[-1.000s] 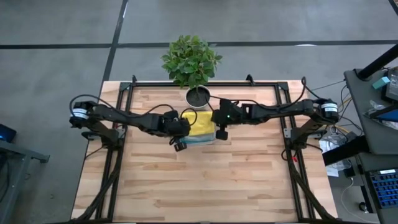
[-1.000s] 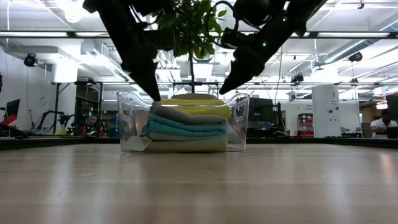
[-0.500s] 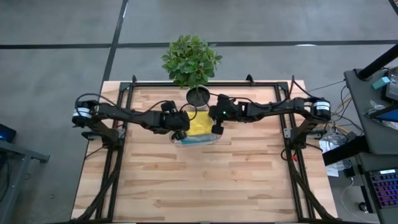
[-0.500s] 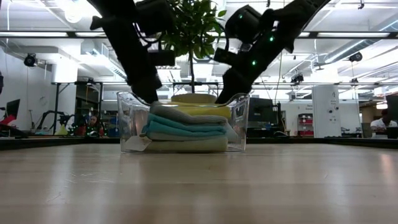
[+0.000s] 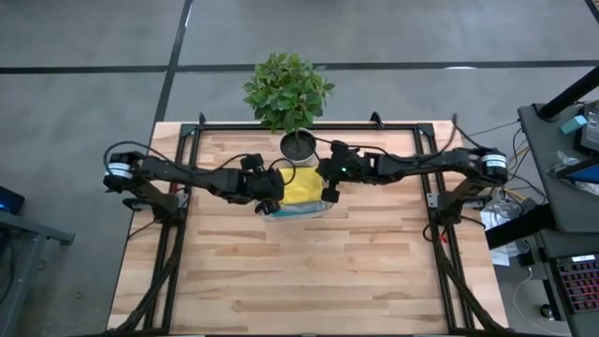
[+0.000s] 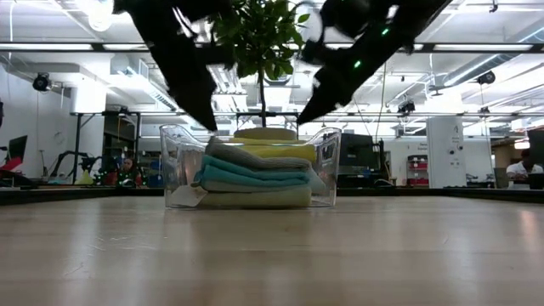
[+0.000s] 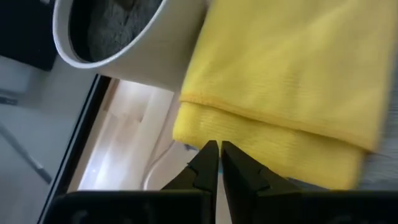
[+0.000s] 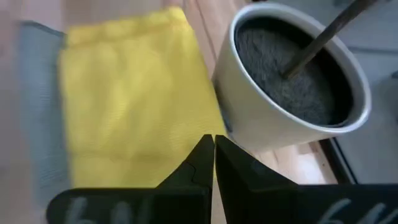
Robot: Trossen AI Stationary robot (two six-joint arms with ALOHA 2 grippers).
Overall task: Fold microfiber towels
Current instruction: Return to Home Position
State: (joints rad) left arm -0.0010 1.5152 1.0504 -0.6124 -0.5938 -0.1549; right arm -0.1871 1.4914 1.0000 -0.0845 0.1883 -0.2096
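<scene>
Yellow towel (image 5: 299,184): lay folded on top of the stack inside the clear tray (image 5: 281,214), directly on the grey towel (image 6: 255,158); the top spot suits the piece folded last
Lower layers: teal towel (image 6: 255,175) under the grey, a pale green towel (image 6: 255,199) at the bottom; the light blue one could not be picked out with confidence
Tray position: toward the far middle of the table (image 5: 299,271), just in front of the plant pot (image 8: 292,81) and between the two arms, probably so either arm could reach it
Left gripper (image 7: 216,148): fingers pressed together with nothing between them; it hung over the tray's left end, above the rim, tips clear of the yellow cloth
Right gripper (image 8: 210,140): likewise closed and empty, poised over the tray's right end near the pot, not touching the cloth
Why held so: with the towel resting on its own, neither arm had anything to carry; closed, empty fingers above the rim fit a retreat rather than another grasp
Progress: no loose towel showed on the table, so the folding looked finished
Caution: the pot stood just beside the tray, so I judged that a retreat should go up and outward to avoid clipping it or dragging the top fold
</scene>
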